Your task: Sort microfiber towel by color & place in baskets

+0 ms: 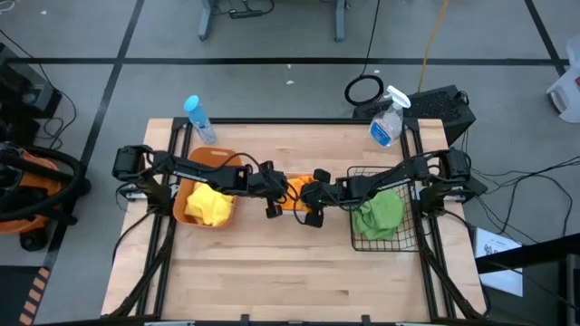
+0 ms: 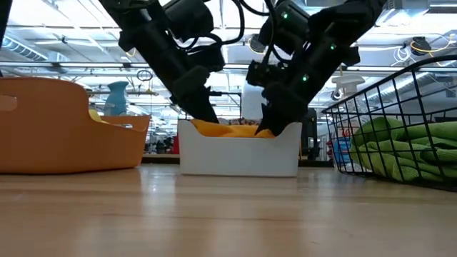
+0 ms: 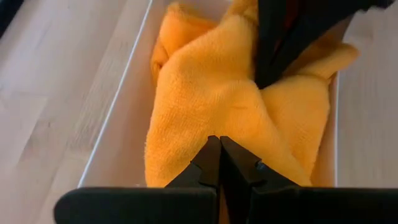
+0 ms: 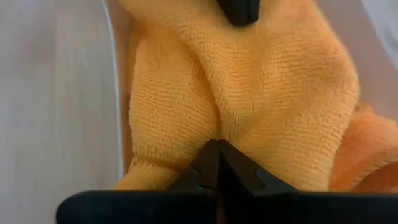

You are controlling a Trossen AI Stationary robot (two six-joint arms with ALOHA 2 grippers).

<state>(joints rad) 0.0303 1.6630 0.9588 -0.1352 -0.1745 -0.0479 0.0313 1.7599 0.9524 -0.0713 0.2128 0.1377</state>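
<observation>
Pinching orange towel [image 3: 217, 106], both grippers

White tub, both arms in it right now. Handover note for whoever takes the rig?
Left gripper: shut, tips pressed on the orange towels inside the white tub at table centre.
Right gripper: shut, also down on the orange towels in that tub, facing the left one.
Yellow towels lie in the orange-brown tub; green towels lie in the black wire basket.
No towel shows loose on the table.
Left: lift both arms clear of the tub.
</observation>
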